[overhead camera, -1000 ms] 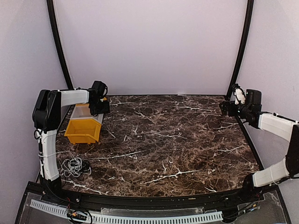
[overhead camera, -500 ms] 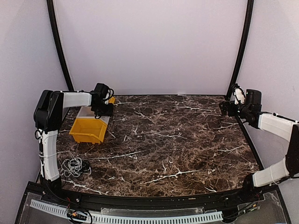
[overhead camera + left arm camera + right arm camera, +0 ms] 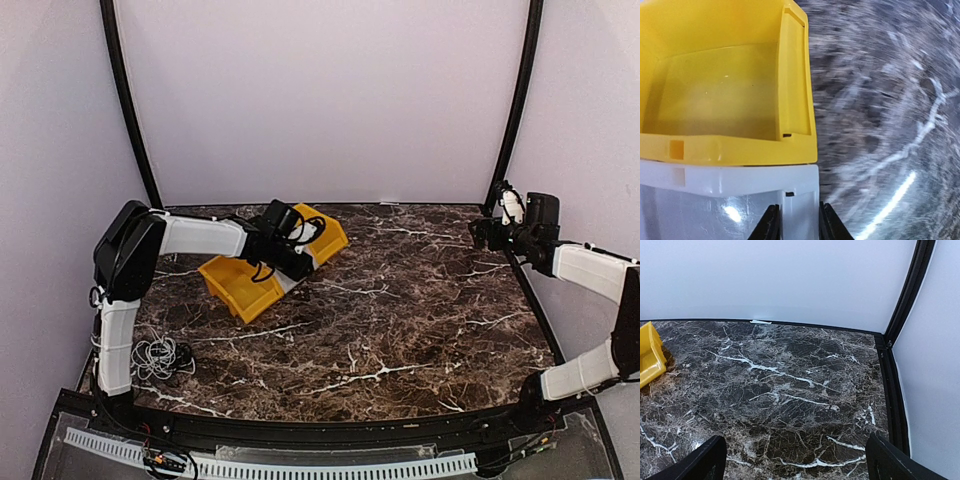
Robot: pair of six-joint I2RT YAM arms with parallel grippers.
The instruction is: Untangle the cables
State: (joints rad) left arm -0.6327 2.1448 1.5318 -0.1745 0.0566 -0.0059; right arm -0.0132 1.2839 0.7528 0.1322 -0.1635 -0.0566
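The cables (image 3: 160, 356) lie as one small tangled bundle of white and black cords on the table's near left, by the left arm's base. My left gripper (image 3: 283, 247) is far from them at mid-left of the table. In the left wrist view it (image 3: 798, 221) is shut on the side wall of a white bin (image 3: 730, 200) that sits against a yellow bin (image 3: 725, 95). My right gripper (image 3: 482, 232) hovers open and empty over the far right corner, its fingers (image 3: 695, 462) spread wide. The cables show in neither wrist view.
The row of bins slants across the table, with a yellow bin (image 3: 238, 288) at the near end and another yellow bin (image 3: 326, 238) at the far end. Purple walls and black frame posts (image 3: 512, 110) close off the back and sides. The marble tabletop (image 3: 400, 320) stretches to the right.
My left arm has swung the row of bins from the far left edge rightward towards the table's middle, and turned it. The cable bundle and right arm have not moved.
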